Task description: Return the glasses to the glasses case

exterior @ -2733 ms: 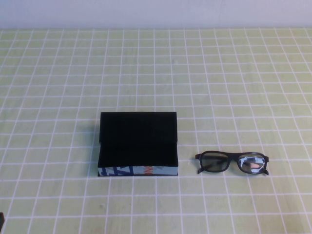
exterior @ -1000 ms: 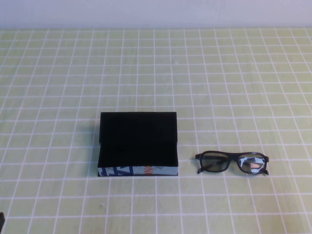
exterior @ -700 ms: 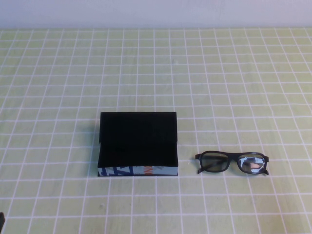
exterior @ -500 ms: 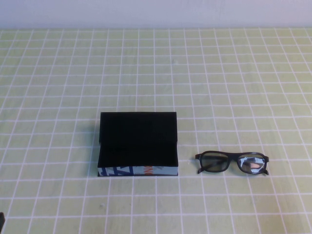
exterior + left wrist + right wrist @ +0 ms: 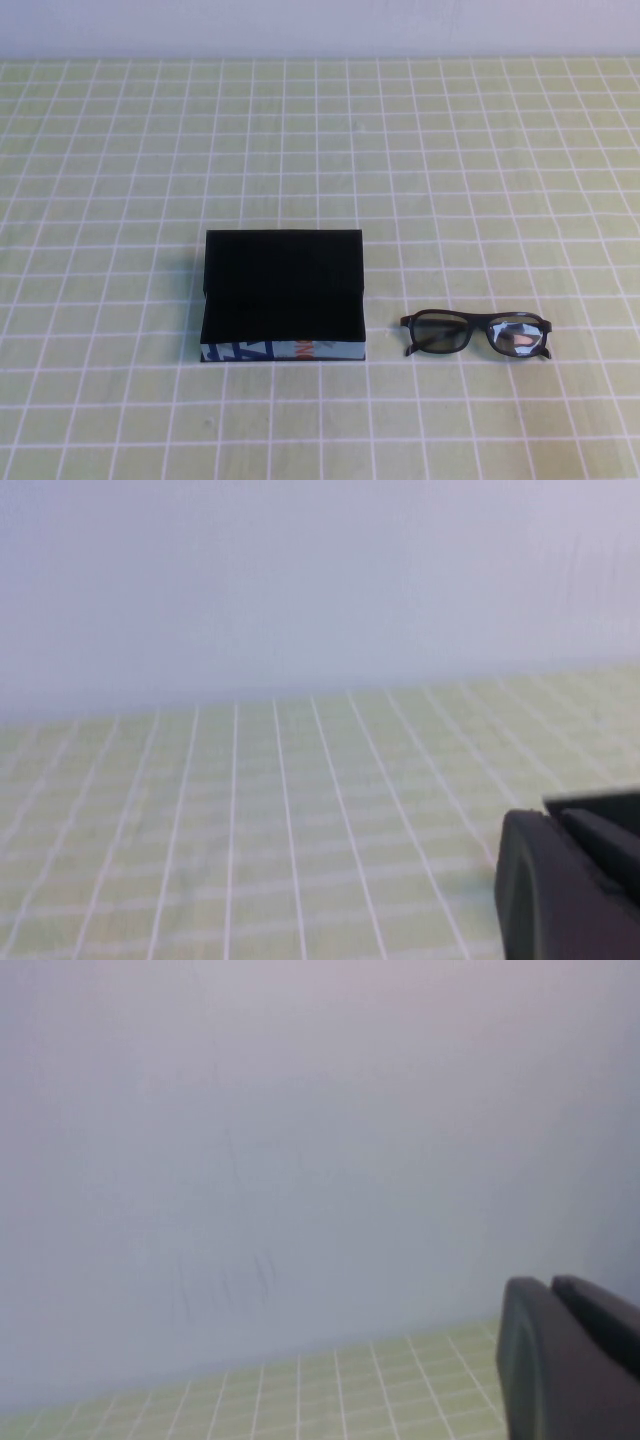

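Meanwhile, the left gripper (image 5: pixel 570 880) was out of the high view; its own wrist view caught only a dark corner of it above the green-checked surface (image 5: pixel 300 820), with a pale wall (image 5: pixel 320 580) behind, and whether its fingers were clenched or released could not be told.

Left of centre in the high view, the glasses case (image 5: pixel 283 297) sat flat on the surface (image 5: pixel 450 150). It was open, its flap lid raised at the far edge and its dark lining showing, while its white side with blue and orange print faced the robot.

Just beside the case, to its right and not touching it, lay the glasses (image 5: pixel 477 334). Their black frame ran across the view and the lens farther from the case caught a bright reflection.

On the right, the right gripper (image 5: pixel 575 1360) was also out of the high view; its wrist view showed a dark part of it against the wall. Its fingers were clenched with nothing between them.
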You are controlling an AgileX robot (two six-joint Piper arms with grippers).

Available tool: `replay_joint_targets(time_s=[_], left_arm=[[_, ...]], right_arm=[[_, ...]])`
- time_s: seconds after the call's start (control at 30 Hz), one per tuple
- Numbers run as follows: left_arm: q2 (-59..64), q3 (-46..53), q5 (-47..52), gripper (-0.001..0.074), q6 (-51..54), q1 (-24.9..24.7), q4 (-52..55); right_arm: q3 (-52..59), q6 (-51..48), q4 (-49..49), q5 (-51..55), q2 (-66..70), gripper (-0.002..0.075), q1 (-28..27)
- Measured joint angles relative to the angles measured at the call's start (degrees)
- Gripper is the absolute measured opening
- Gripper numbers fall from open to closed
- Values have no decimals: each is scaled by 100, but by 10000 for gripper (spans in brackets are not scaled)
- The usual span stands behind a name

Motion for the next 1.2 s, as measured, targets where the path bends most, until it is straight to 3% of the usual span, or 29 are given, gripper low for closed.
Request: replay_joint_targets(time_s=[0.13,0.33,0.47,0.67,0.93,1.07,1.2], left_arm=[[0,0,-888,-3,-80,0,-21],[0,0,-1099,-3,-505,0,-21],[0,0,-1193,-3,-594,0,-21],[0,0,-2239,-3,-1247,0,-21],[-12,0,-4261,-3,-2076,0,-43],[-12,-238,-3999,-3,-2244,0,42],[-12,-893,-3009,-3,-2309,0,389]], right_arm=[[0,0,9,-981,0,-18,0],[0,172,49,-2921,-3,-18,0],[-297,913,58,-2925,-3,-18,0],[-1443,1298,-216,-1993,-3,-18,0],[-3058,1333,-271,93,170,-18,0],[-3724,1333,-275,1323,714,-18,0],[-4168,1333,-223,2662,1427,-18,0]])
